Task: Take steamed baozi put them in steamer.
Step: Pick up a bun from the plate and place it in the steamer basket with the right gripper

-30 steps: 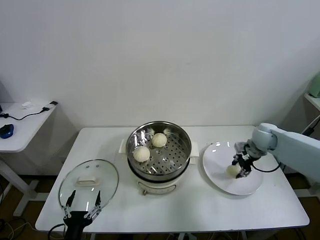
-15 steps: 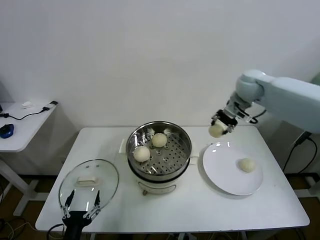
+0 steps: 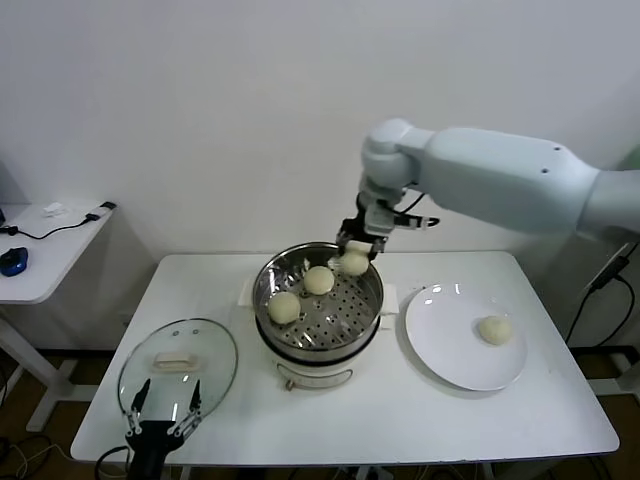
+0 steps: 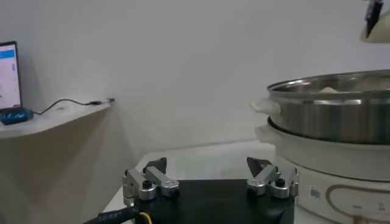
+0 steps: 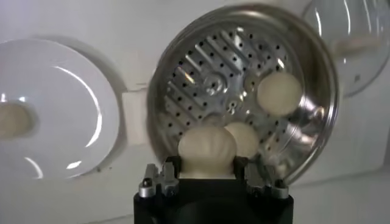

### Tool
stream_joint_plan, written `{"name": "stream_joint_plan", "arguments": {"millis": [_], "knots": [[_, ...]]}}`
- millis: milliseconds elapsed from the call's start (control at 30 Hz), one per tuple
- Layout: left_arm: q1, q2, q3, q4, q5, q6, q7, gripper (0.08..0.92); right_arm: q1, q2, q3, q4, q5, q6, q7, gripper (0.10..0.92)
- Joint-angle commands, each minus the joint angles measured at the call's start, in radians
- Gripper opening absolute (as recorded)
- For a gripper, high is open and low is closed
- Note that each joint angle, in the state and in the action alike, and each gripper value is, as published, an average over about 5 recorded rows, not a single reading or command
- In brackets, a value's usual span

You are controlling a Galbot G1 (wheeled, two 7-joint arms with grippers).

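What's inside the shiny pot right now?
Two baozi sit on the holey floor of the steamer. The right tool holds a third baozi above its back rim. Whatever lies below that floor is hidden.

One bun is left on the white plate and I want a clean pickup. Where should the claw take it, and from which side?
Probably from straight above, fingers on opposite sides of the last baozi at its widest part. It sits dome-up, alone on the flat plate, so nothing blocks its sides, and the right claw already holds a bun this way.
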Motion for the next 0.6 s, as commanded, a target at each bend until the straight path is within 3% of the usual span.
{"name": "stream_joint_plan", "arguments": {"millis": [33, 600], "knots": [[0.002, 0.006, -0.002, 0.009, -0.003, -0.003, -0.001, 0.823, -0.127, 0.151, 0.03, 0.005, -0.073, 0.065, -0.005, 0.577], [0.012, 0.013, -0.004, 0.021, -0.032, -0.012, -0.004, 0.823, -0.222, 0.14, -0.002, 0.019, -0.068, 0.036, -0.003, 0.577]]}}
